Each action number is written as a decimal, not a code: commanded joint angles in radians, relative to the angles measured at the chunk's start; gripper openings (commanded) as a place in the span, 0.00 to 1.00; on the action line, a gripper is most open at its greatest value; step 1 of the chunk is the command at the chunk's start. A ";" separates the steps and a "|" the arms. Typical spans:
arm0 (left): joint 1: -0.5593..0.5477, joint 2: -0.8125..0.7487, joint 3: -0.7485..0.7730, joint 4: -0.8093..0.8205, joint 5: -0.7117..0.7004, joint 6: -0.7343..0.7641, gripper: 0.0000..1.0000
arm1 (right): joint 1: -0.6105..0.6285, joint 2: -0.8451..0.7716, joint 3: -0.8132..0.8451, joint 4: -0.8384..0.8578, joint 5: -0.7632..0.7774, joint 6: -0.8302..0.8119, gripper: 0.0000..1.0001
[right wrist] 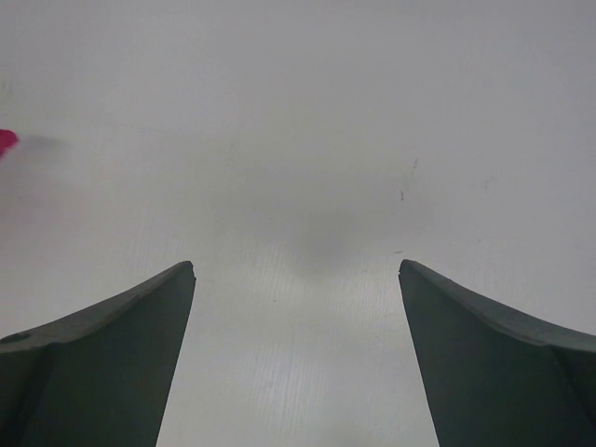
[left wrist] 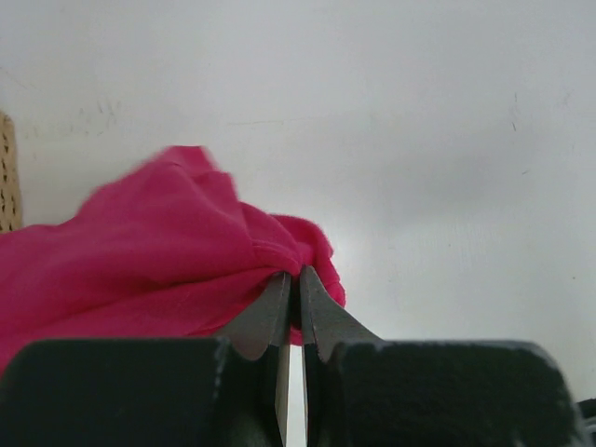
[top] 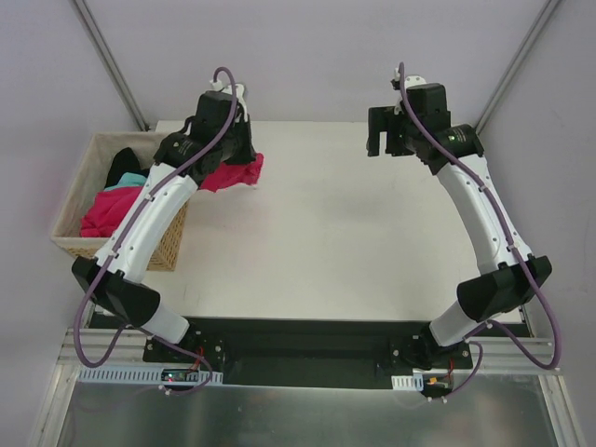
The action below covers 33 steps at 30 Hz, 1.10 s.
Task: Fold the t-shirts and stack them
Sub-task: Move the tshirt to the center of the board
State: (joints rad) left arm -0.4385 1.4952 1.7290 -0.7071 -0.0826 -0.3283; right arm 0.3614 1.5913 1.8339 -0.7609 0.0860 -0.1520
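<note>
Left gripper (left wrist: 292, 275) pinches the crimson t-shirt (left wrist: 158, 251); right gripper (right wrist: 296, 270) gapes empty.
Left arm (top: 154, 209) hides much of it; black shirt (top: 121, 164) and teal shirt (top: 131, 178) barely show in the basket (top: 76, 182).

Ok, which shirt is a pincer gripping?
The crimson shirt, pinched in the left pincer over the table; the black shirt and teal shirt lie in the basket.

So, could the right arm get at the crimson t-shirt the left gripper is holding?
Probably yes. The right gripper is open over bare table, with nothing between it and the crimson t-shirt pinched in the left gripper near the wicker basket.
</note>
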 commanded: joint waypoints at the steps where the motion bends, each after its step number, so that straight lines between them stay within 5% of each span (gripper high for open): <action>1: -0.071 0.059 0.110 -0.017 -0.025 0.028 0.00 | -0.035 -0.031 0.001 0.048 0.034 -0.034 0.96; 16: -0.187 0.272 0.356 -0.095 -0.014 0.037 0.00 | -0.231 -0.045 0.016 0.081 0.057 -0.041 0.96; 33: -0.259 0.416 0.543 -0.157 0.003 0.054 0.00 | -0.291 -0.024 0.036 0.091 0.026 -0.027 0.97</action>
State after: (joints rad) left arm -0.6750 1.9102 2.2124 -0.8738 -0.1066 -0.2932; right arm 0.0956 1.5906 1.8339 -0.7040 0.1253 -0.1913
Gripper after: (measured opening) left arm 0.018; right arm 0.966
